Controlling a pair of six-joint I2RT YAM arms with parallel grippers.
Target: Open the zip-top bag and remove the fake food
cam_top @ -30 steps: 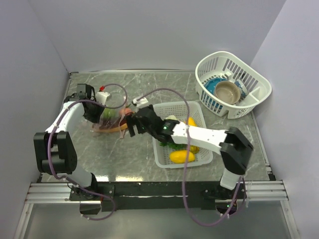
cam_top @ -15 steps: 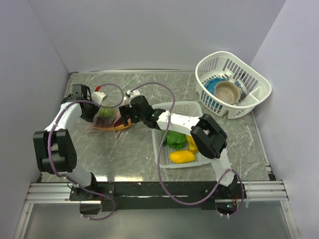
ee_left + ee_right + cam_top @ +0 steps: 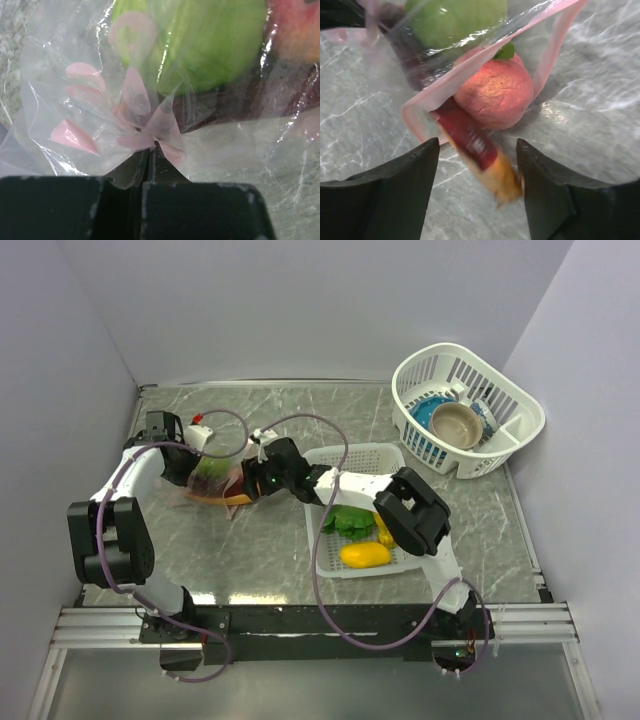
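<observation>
Found left fingers (image 3: 65, 205) pressed together on a bunched fold of the bag (image 3: 65, 100), at its shut end; no gap between them. Found right fingers (image 3: 565, 195) spread wide and holding nothing, one to each side of the slice poking out of the bag's mouth.

Nearest the bases, recorded a tray (image 3: 395, 455) on the surface (image 3: 280, 540), holding lettuce (image 3: 350, 521) and yellow pieces (image 3: 364, 555). Judged these as food out of the bag, parked there to keep it together and clear of the work.

Beyond and left of the tray, located the bag between the two arms. Saw the zip strip (image 3: 555, 35) parted into an open loop. Noted a round fruit (image 3: 495, 92) sitting in that mouth and touching the surface, with a slice (image 3: 475, 150) poking out past the strip toward the right fingers. Noted a green piece (image 3: 210, 45) deeper inside, near the left pinch. Judged the left hold as an anchor, perhaps tilting the contents toward the mouth; cannot tell how far the shut end is lifted. Judged the wide right stance as readiness to close on the slice, the nearest piece.

Farthest right, recorded a basket (image 3: 500, 455) with bowls (image 3: 459, 424); well apart, no part in the task.
</observation>
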